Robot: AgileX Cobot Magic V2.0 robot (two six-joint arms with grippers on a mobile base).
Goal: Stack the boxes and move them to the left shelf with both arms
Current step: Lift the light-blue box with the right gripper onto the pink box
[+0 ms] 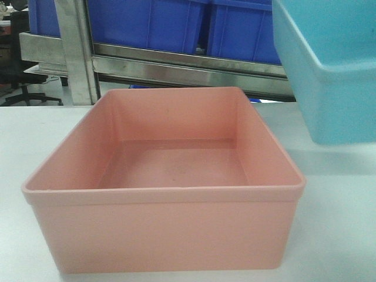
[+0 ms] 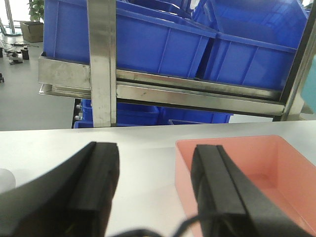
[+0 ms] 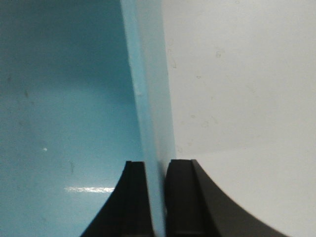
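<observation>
The salmon pink box stands empty and upright on the white table. The light blue box hangs tilted above the table, up and to the right of the pink one. In the right wrist view my right gripper is shut on the blue box's side wall, one finger inside and one outside. My left gripper is open above the table, with its right finger overlapping the pink box only in the left wrist view and nothing between the fingers. Neither gripper shows in the front view.
Behind the table stands a stainless-steel rack with a flat front rail. Dark blue storage bins sit on it, and more sit below. I cannot tell which lane is the left shelf. A chair base stands on the floor at the far left.
</observation>
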